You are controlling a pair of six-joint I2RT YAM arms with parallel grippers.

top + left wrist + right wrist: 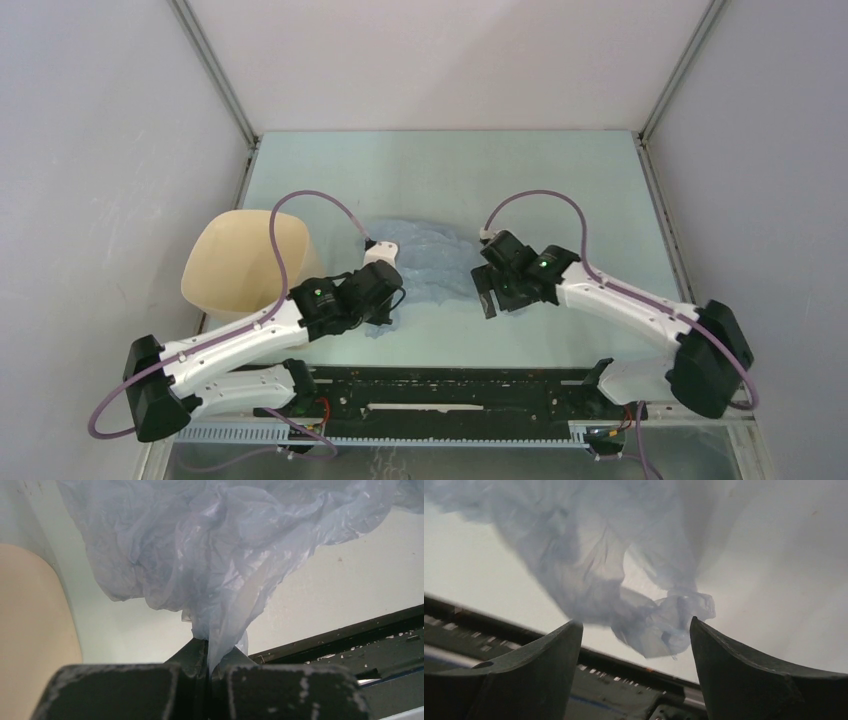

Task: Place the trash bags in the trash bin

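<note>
The trash bag [432,256] is a wrinkled pale blue-grey film lying on the table between the two arms. My left gripper [390,306] is at its near left edge. In the left wrist view the gripper [212,654] is shut on a pinched fold of the bag [210,555], which rises crumpled from the jaws. The beige trash bin [243,262] stands to the left of that gripper and shows in the left wrist view [30,630]. My right gripper [489,292] is open at the bag's right edge. In the right wrist view [634,625] a knotted corner of the bag [664,627] lies beyond its spread fingertips, untouched.
A black rail [450,392] with the arm bases runs along the table's near edge. Grey enclosure walls close in left [110,180], right and back. The bin sits close to the left wall. Purple cables [300,215] arc over both arms.
</note>
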